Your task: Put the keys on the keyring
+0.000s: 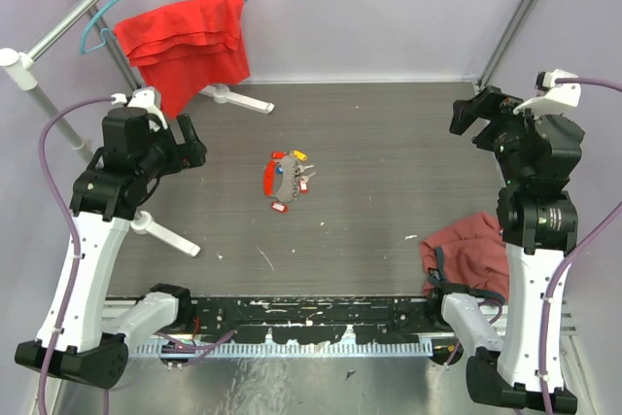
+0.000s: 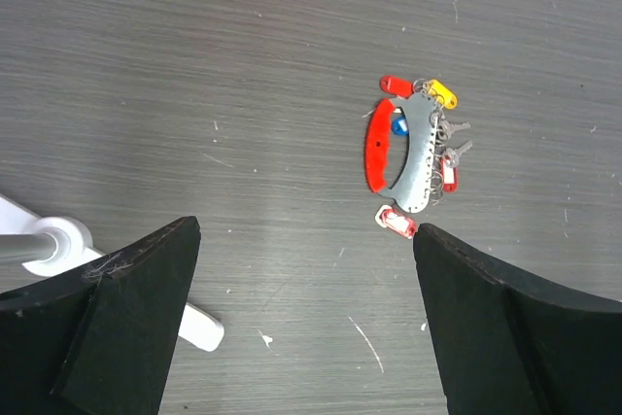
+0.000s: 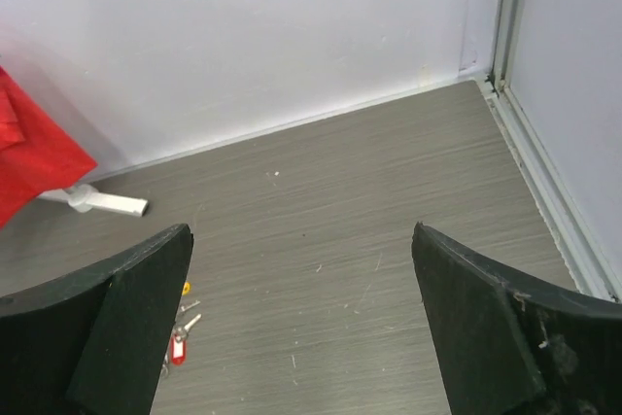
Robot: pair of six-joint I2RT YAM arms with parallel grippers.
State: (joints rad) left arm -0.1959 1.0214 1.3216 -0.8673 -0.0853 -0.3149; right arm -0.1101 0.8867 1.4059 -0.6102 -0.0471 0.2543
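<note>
The keys (image 1: 290,180) lie in a small bunch mid-table, silver with red, yellow and blue tags, around a curved silver and red holder (image 2: 403,148). A loose red tag (image 2: 397,222) lies just below the holder. My left gripper (image 1: 190,141) is open and empty, raised well left of the bunch. In the left wrist view its gap (image 2: 306,269) sits below and left of the keys. My right gripper (image 1: 476,112) is open and empty at the far right. The right wrist view shows a few keys (image 3: 180,332) at its lower left.
A red cloth (image 1: 185,41) hangs on a teal hanger on a white-footed rack at the back left; a rack foot (image 1: 170,233) lies near the left arm. A dark red cloth (image 1: 465,250) lies by the right arm's base. Walls enclose the table.
</note>
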